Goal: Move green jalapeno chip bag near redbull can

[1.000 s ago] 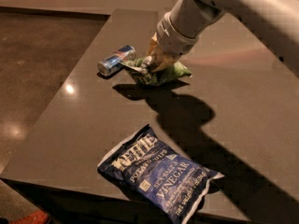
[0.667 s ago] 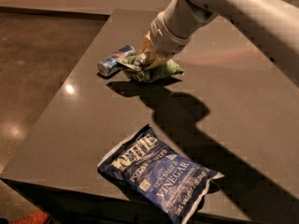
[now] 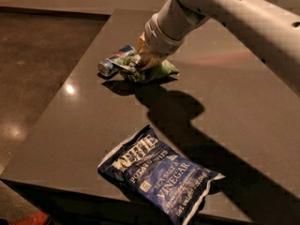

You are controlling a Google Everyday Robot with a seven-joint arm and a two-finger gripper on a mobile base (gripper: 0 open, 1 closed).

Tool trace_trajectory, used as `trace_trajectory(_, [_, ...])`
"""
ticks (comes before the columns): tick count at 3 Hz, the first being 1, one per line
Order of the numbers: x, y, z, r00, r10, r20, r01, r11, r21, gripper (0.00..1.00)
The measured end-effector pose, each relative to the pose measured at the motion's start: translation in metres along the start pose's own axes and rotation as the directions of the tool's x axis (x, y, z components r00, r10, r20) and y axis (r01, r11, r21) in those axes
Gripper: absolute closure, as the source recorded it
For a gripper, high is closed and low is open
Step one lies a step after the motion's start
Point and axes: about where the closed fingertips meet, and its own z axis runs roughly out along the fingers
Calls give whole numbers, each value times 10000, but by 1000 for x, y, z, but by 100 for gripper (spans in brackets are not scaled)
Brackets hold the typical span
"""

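- Gripper (image 3: 139, 60), now releasing the green jalapeno chip bag (image 3: 161, 71), has dragged it toward 9 o'clock, against the redbull can (image 3: 110, 64).
- Dark table (image 3: 234, 102); brown floor (image 3: 37, 78) at 9 o'clock.

Dark table (image 3: 243, 97), glossy brown floor (image 3: 37, 55)

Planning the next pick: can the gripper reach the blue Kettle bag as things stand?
Probably yes. The blue Kettle bag lies flat near the front edge of the table, nothing on or against it. The gripper is at the green jalapeno chip bag, beside the redbull can, and would have to leave it first.
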Motion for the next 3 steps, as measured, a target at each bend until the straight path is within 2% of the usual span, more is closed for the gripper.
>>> trace_trajectory(2, [-1, 4, 8, 9998, 128, 119, -127, 9999, -74, 0])
trace_trajectory(3, [-1, 4, 8, 9998, 128, 119, -127, 9999, -74, 0])
